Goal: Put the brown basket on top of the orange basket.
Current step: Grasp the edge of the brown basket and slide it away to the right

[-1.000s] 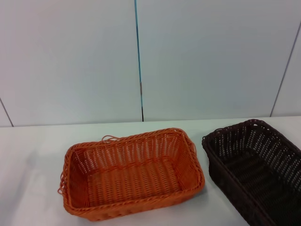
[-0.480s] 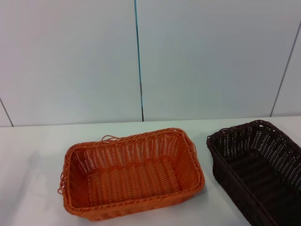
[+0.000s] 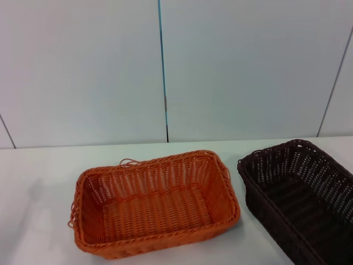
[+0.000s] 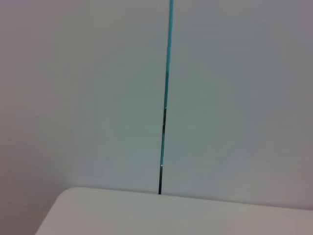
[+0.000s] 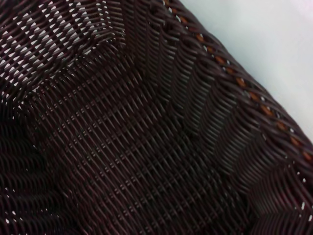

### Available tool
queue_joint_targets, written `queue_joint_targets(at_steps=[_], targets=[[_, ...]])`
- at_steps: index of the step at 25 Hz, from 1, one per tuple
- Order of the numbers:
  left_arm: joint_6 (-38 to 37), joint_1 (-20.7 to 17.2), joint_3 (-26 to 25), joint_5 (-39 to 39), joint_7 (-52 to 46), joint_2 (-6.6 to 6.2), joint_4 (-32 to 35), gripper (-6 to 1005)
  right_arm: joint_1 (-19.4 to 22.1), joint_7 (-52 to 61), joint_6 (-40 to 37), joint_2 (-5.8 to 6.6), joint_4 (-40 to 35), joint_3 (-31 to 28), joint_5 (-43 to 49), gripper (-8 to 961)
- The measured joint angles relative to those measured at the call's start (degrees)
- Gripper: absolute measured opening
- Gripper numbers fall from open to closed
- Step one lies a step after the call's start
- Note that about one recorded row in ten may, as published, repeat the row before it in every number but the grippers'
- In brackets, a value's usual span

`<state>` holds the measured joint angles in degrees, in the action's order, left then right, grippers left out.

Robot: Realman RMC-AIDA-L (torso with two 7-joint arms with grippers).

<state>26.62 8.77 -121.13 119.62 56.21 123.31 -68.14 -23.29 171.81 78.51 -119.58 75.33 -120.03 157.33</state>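
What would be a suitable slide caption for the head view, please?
Orange basket and brown basket side by side, apart, on the white table.

The brown basket [image 3: 300, 199] is shifting on the desk [image 3: 38, 182]: half a second ago its near corner sat slightly further from the orange basket [image 3: 154, 204], and it is now lying closer again, roughly where it stood one second ago.
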Motion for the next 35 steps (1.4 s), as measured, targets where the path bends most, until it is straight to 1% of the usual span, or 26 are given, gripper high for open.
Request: queue_joint_targets(at_steps=[10, 14, 24, 31, 35], targets=[[1.7, -0.3, -1.4, 0.6, 0.8, 0.01, 0.3, 922, 0.1, 0.0, -2.0, 0.07, -3.1, 0.9, -0.5, 917], [2.7, -0.3, -2.5, 0.6, 1.3, 0.00, 0.4, 922, 0.2, 0.0, -3.2, 0.14, -3.9, 1.2, -1.0, 885], [2.7, -0.4, -2.8, 0.6, 1.4, 0.16, 0.3, 922, 1.2, 0.1, -4.1, 0.10, -3.9, 1.1, -3.6, 804], [3.1, -0.6, -3.0, 0.6, 1.2, 0.18, 0.3, 922, 2.0, -0.5, -4.1, 0.34, -3.6, 1.6, -3.9, 747], [3.5, -0.7, -3.1, 0.6, 1.2, 0.18, 0.3, 922, 2.0, -0.6, -3.7, 0.45, -3.4, 1.6, -3.9, 632]])
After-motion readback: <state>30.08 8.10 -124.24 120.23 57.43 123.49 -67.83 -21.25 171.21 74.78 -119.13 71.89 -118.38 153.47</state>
